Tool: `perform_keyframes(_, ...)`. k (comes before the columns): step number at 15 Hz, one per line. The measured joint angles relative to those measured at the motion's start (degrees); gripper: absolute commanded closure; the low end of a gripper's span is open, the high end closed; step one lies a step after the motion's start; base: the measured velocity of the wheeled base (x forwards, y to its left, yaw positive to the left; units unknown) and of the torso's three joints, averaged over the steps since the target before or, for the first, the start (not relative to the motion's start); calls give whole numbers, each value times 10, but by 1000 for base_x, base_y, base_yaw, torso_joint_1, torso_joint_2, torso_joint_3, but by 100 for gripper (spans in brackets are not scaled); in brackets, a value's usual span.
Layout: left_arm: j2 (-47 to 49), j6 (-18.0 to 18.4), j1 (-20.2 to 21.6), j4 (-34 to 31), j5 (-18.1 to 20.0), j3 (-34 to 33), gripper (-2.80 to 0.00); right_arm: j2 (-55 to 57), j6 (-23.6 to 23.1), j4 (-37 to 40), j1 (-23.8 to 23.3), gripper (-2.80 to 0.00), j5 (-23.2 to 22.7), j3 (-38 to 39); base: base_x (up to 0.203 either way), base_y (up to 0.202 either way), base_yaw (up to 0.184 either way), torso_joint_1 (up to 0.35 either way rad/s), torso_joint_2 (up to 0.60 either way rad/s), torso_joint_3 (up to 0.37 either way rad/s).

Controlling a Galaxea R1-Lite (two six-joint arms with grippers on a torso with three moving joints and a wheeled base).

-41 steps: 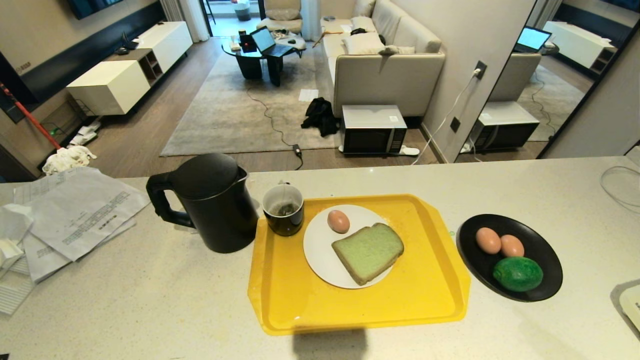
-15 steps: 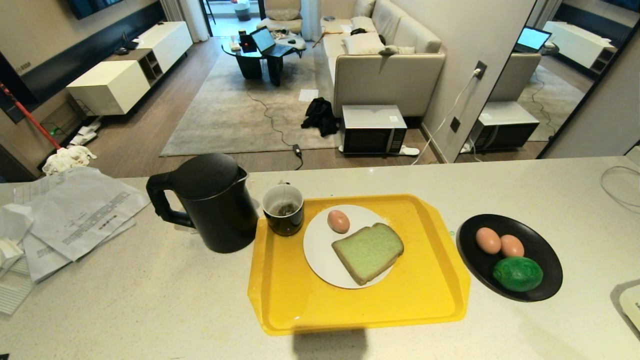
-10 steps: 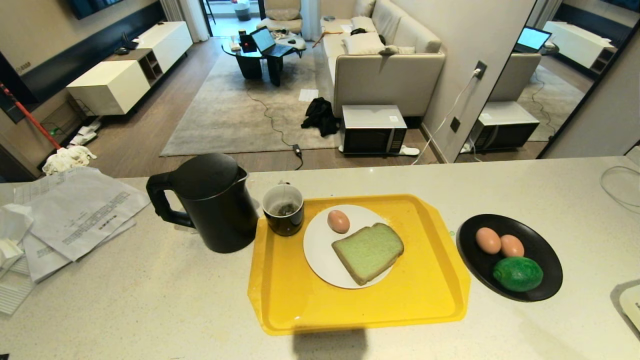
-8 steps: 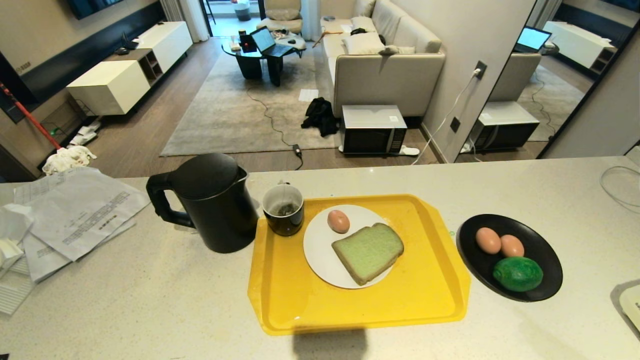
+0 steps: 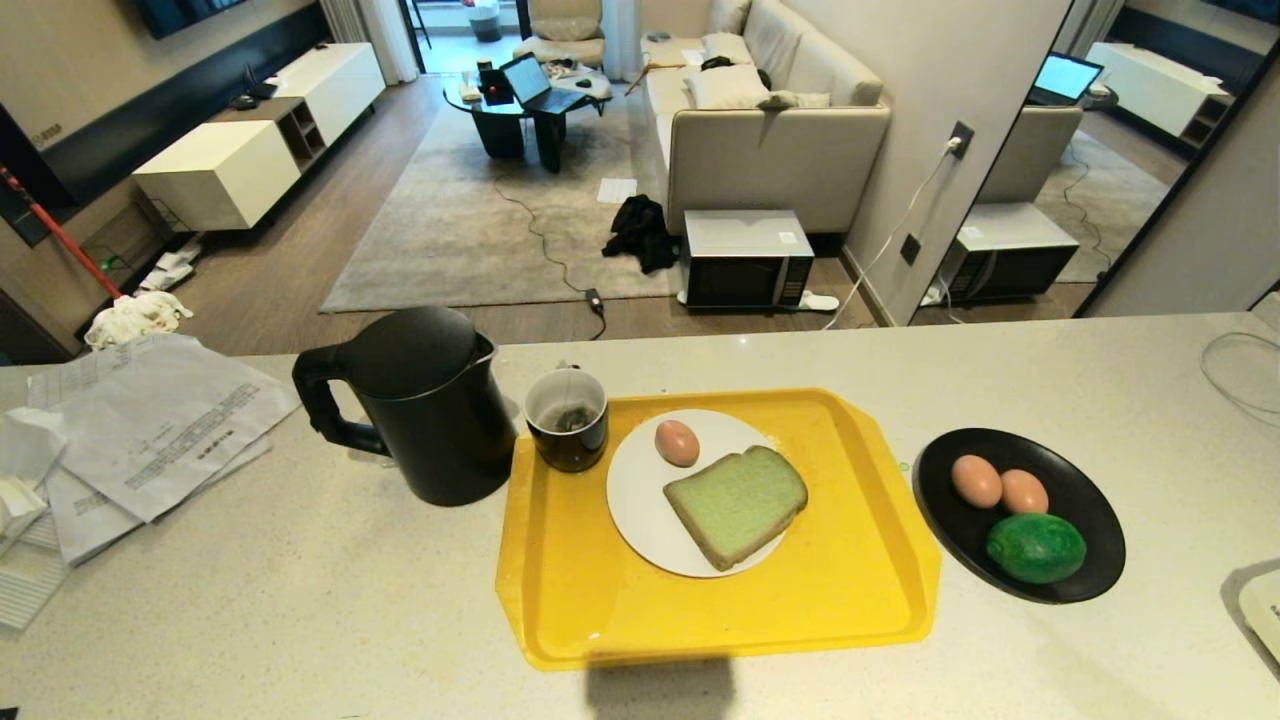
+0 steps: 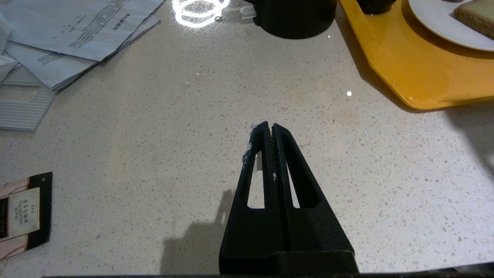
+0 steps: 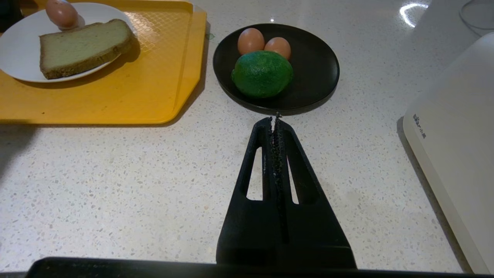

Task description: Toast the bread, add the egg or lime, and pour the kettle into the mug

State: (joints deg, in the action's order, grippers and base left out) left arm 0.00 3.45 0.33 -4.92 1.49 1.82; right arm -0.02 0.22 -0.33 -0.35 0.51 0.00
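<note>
1. Left gripper [image 6: 270, 129], jaws pressed together and empty, over bare counter [image 6: 162, 127] near the yellow tray [image 6: 405, 73]
2. Right gripper [image 7: 274, 119], likewise closed and empty, just short of the black dish [image 7: 314, 69] with the lime [image 7: 261, 73]
3. Bread [image 5: 736, 503] lies on the white plate [image 5: 630, 500] beside an egg [image 5: 677, 442]: probably light, soft, easily crushed; best pinched gently at the crust
4. Kettle [image 5: 425, 405], likely heavy, stands beside the mug [image 5: 567, 418]; take it by its handle

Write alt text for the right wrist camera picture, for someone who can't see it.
The shut right gripper hovers over a speckled counter, pointing at a black plate holding two eggs and a lime. Beside it, a yellow tray carries a white plate with bread and an egg.
</note>
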Motion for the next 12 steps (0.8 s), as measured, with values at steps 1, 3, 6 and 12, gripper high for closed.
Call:
perform_keyframes(1,0,1,0,-5,0,1,0,0,0,0,0,0,0,0,0,0,0,0,0,0)
perform_keyframes(3,0,3,0,0,1,2,0,0,0,0,0,0,0,0,0,0,0,0,0,0)
perform_keyframes(6,0,3,0,1,2,1,0,0,0,0,0,0,0,0,0,0,0,0,0,0)
perform_keyframes(12,0,-4,0,7,-4,-1,0,0,0,0,0,0,0,0,0,0,0,0,0,0)
